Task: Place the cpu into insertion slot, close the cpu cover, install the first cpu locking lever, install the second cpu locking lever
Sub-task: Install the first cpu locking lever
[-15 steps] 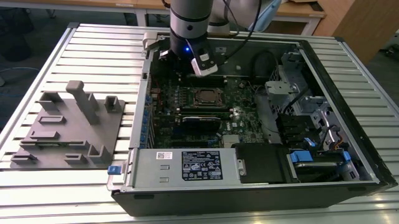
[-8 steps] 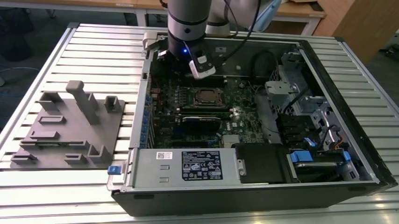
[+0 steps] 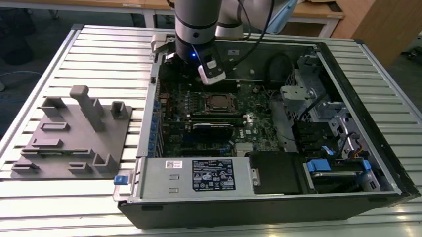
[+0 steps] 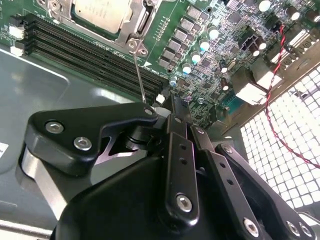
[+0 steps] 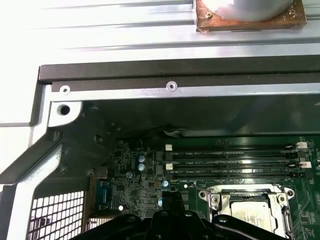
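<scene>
- Presently, the cpu [image 4: 100,12] sits flat in the insertion slot [image 5: 214,201], its dull silver top facing up. I see it in both wrist views, and in the exterior view near the middle of the green board.
- The cpu cover [image 4: 131,31] lies down over the chip, its frame edging the silver top.
- One locking lever [image 4: 139,75], a thin bright rod, stands up from the socket corner nearest the claw. It is tilted and not latched down.
- The claw [image 4: 172,105] is clenched, the two black fingers pressed together with nothing visible between them. Its tip is just beside the free end of the raised lever; I cannot tell whether the two touch.
- Long black memory slots [image 4: 85,50] run alongside the socket, between it and the case's metal side wall.
- In the second wrist view, a twisted red and black wire pair [image 4: 280,75] crosses the board's far side above a perforated grille [image 4: 285,150].
- In the exterior view the arm [image 3: 194,24] reaches down into the open computer case [image 3: 264,212], over the part of the board above the socket.
- A silver power supply box [image 3: 197,175] sits along the case's near wall.
- The case rests on a slatted metal desk [image 3: 99,49]. A grey fixture plate [image 3: 72,143] lies on the exterior view's left, well apart from the claw.
</scene>
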`<state>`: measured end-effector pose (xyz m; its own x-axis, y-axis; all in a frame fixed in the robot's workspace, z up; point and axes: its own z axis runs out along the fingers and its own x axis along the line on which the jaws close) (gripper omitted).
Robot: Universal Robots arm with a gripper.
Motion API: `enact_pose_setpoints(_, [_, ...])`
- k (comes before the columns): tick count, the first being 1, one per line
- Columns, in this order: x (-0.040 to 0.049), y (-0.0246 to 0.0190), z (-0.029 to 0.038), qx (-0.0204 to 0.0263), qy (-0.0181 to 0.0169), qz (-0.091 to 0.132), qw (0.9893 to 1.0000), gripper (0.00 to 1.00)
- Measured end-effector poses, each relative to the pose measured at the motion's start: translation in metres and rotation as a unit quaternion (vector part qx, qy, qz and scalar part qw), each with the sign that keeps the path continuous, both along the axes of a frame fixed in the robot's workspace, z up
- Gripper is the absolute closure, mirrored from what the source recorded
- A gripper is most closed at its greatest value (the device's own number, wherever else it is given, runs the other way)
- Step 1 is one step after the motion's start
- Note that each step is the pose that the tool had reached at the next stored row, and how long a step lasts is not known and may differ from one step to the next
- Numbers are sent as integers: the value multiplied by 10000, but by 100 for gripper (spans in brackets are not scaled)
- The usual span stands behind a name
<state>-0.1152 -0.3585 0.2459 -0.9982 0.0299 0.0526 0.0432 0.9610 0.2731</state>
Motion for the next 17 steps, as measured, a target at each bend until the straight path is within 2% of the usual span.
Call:
enact_pose_setpoints(4, [-16,8,-9,18,0,0,10000,90])
enact_pose_setpoints(9, [-23,37,-26,78,0,0,10000,90])
enact_pose_setpoints(13, [-23,93,-32,81,0,0,10000,90])
enact_pose_setpoints(17, [17,116,-34,79,0,1,10000,90])
